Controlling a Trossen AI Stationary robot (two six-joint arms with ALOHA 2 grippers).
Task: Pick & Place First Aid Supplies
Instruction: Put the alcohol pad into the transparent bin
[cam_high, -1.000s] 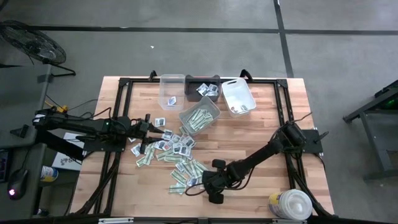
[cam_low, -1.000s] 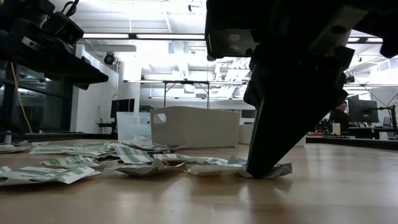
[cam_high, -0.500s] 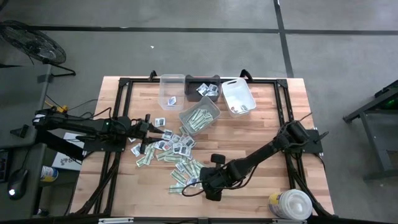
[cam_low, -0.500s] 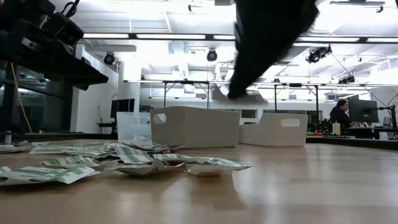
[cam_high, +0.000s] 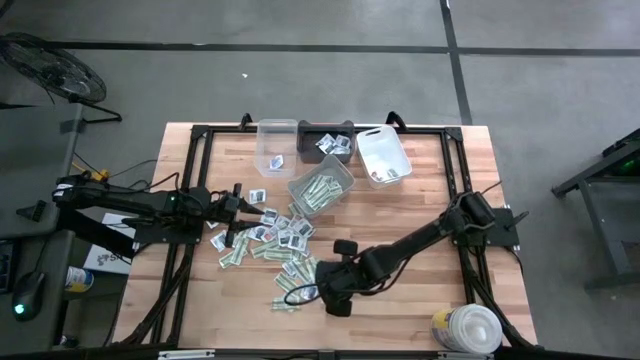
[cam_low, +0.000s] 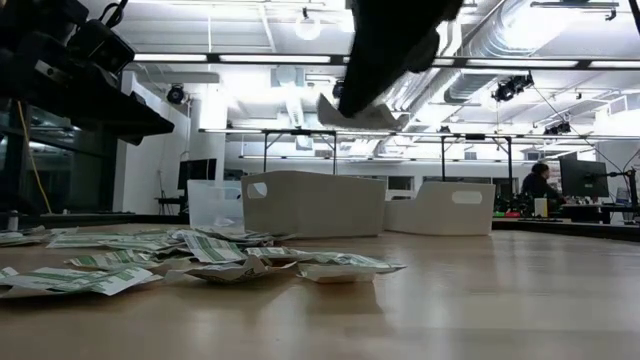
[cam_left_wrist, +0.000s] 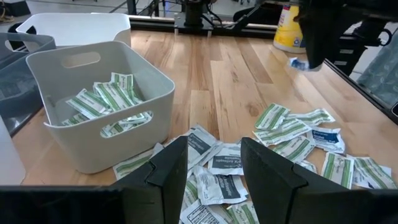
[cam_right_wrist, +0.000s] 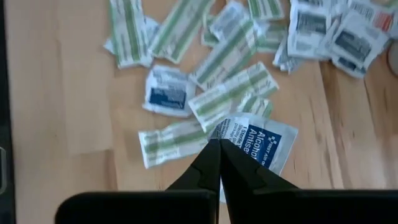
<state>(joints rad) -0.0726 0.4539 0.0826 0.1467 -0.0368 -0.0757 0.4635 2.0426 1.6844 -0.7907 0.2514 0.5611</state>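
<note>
packet (cam_right_wrist: 258, 142) pinched in right end effector (cam_right_wrist: 217, 144), above pile (cam_right_wrist: 211, 74).

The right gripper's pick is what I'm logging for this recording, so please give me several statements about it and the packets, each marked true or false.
1. The right gripper is shut on a white packet with blue print. True.
2. That packet lies flat on the table. False: in the low view it hangs above the wood.
3. The left gripper carries a green-and-white strip. False: its fingers stand apart over the pile of packets with nothing between them.
4. The grey bin near the pile holds green-and-white strips. True.
5. The round white tub stands among the bins at the far edge. False: it stands at the near right corner.
</note>
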